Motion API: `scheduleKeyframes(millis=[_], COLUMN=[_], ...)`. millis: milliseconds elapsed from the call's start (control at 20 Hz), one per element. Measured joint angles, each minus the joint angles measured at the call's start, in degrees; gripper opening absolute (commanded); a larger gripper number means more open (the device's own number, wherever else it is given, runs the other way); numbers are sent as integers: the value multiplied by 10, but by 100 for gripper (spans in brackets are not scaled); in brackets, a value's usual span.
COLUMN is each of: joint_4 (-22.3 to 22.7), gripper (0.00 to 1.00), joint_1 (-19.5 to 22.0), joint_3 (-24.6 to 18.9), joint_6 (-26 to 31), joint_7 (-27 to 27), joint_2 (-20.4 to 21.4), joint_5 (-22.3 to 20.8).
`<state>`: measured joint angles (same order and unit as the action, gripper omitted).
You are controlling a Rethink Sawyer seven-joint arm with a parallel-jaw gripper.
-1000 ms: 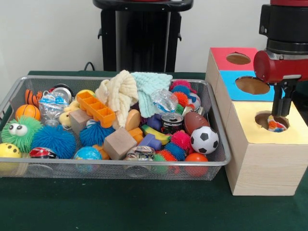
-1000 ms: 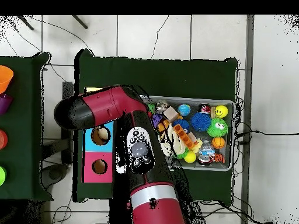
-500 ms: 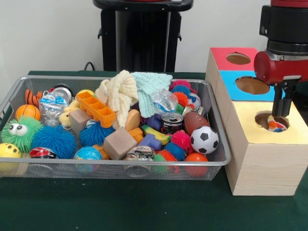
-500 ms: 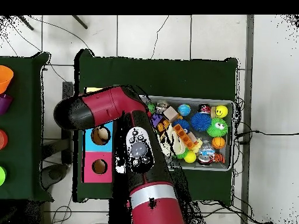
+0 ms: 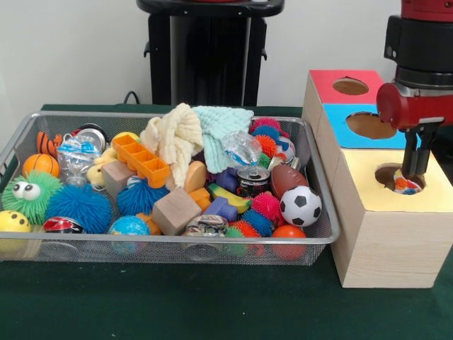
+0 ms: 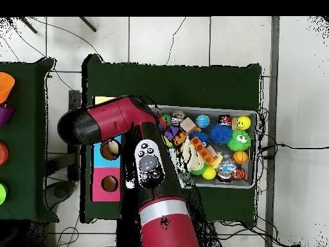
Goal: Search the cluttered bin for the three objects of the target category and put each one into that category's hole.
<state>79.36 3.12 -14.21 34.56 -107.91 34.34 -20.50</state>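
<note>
Right now, on the left, the silver wire-mesh bin (image 5: 322,234) sits on the green table cloth (image 5: 212,304), packed w/ clutter: a black-and-white soccer ball (image 5: 300,205) at the front right corner, a brown mini football (image 5: 287,178) just behind it, a dark drink can (image 5: 253,180) beside that, spiky rubber balls, wooden blocks, and cream and mint knitted cloths (image 5: 198,134) heaped at the back.

Right of the bin stands the wooden sorting box (image 5: 386,244); its yellow-topped section is closest, then blue, then red, each w/ one round hole. A small multicoloured ball (image 5: 407,185) rests inside the yellow section's hole (image 5: 388,176), low against its right rim.

Above it hangs the black gripper (image 5: 414,161) of the red arm (image 6: 109,119), its tip just over the ball. It's closed, holding nothing; contact w/ the ball isn't clear.

Risks, my guess: if the ball catches on the fingers, lifting could drag it back out onto the box top and it'd roll off. The fingers could also clip the hole's rim on the way up, since they sit close to its right side.
</note>
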Motion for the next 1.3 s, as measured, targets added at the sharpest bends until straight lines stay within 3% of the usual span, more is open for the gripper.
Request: scheduleKeyframes(millis=[450, 1300], joint_4=[-2, -2], gripper=[0, 0], joint_1=[-13, -1], joint_3=[0, -7], joint_6=[0, 0], joint_7=[0, 0], joint_2=[-15, -15], joint_5=[-2, -3])
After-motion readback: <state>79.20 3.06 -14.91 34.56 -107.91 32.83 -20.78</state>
